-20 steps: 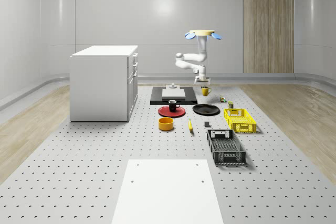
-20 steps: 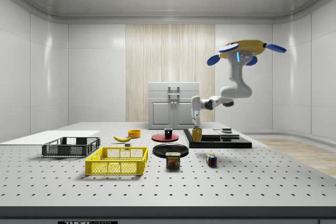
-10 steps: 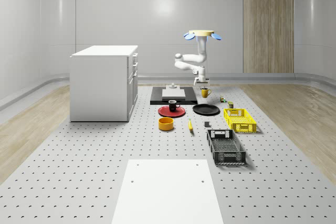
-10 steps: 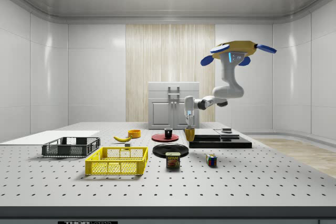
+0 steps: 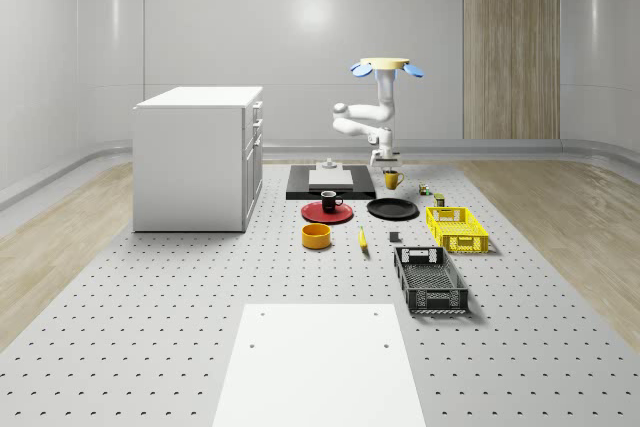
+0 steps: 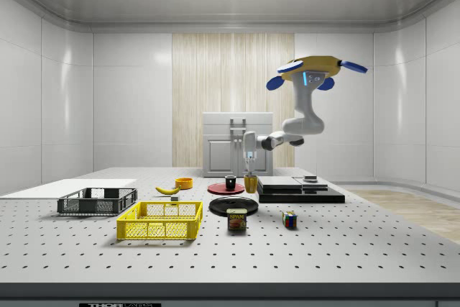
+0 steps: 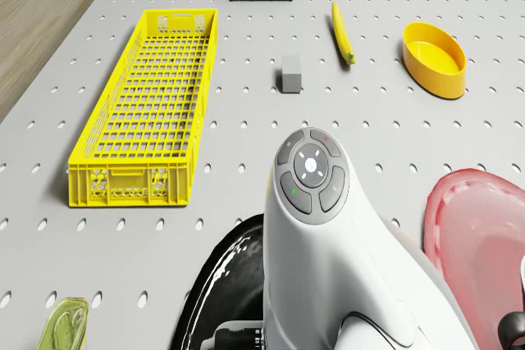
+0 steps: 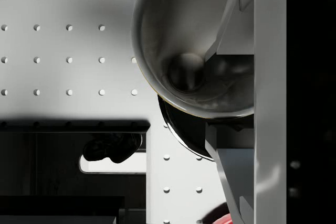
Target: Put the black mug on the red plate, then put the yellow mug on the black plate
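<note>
The drone [image 5: 385,65] hovers over the far end of the table, its arm hanging down. My gripper [image 5: 383,158] is shut on the rim of the yellow mug [image 5: 392,179], which hangs upright just above the far edge of the black plate [image 5: 392,209]. From the side, the yellow mug [image 6: 250,182] sits under the gripper [image 6: 249,166], with the black plate [image 6: 233,205] a little below it. In the wrist view one finger [image 8: 235,183] is inside the mug [image 8: 189,40]. The black mug [image 5: 330,201] stands on the red plate [image 5: 327,213].
A black platform [image 5: 330,183] lies behind the plates and a white cabinet [image 5: 198,157] stands at the whole-scene view's left. Nearer are an orange bowl [image 5: 316,236], a banana [image 5: 362,238], a yellow crate [image 5: 457,228] and a black crate [image 5: 430,279]. A can [image 6: 236,219] and a cube [image 6: 290,219] lie nearby.
Drone and arm have carried the yellow mug from beside the black platform towards the side view's left, to over the black plate's edge. Nothing else moved.
</note>
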